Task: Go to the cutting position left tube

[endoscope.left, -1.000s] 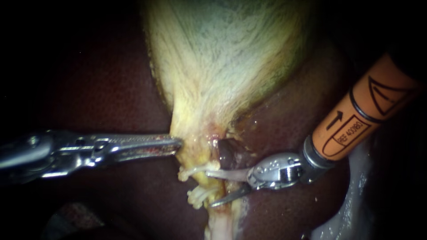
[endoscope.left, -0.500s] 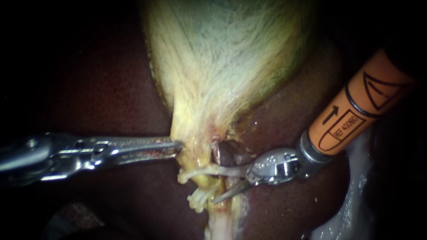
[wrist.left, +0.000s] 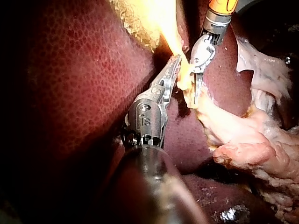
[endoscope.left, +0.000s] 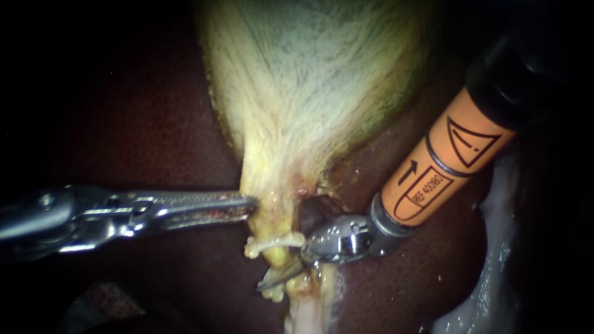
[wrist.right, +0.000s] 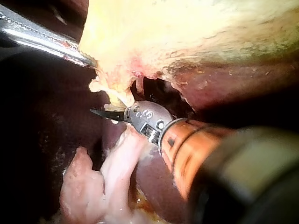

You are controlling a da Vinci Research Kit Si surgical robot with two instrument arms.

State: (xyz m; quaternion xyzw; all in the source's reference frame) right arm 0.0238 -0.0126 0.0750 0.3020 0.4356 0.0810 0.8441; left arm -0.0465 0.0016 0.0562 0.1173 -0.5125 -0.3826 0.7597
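**Tube** (endoscope.left: 275, 241): yellowish strand, running down from the gallbladder's neck. Upper clip, pale and thin, runs crosswise just under the narrow neck of the gallbladder (endoscope.left: 309, 93) and ends in a knobbed free tip over the liver (endoscope.left: 154, 124). Other end is rounded and shows just left of the wrist of the right instrument (endoscope.left: 277, 266). Tube cannot be told for certain as the left or the right tube.

**Lower clip** (endoscope.left: 272, 292): second pale clip, lower on the tube, partly covered by a blade.

**Right instrument**: orange-sleeved shaft, enters from upper right, with the upper shaft lost in darkness. Hand is spread. Lower blade, dark and pointed, shows across the lower clip. Upper blade is mostly hidden behind the tube and yellow tissue. Touching the tube or merely beside it: cannot tell.

**Left instrument** (endoscope.left: 247, 205): enters from the left. Hand is pressed together on the edge of the gallbladder's neck, just above the upper clip, with the tips buried in yellow tissue.

**Gallbladder**: yellow-white, widens upward and is cut off at the top of the endoscope view.

**Liver**: dark red, lies all around, with its outer parts sunk in shadow.

**Pale tissue strip** (endoscope.left: 495, 266): lies well apart from the tube and is partly cut off.
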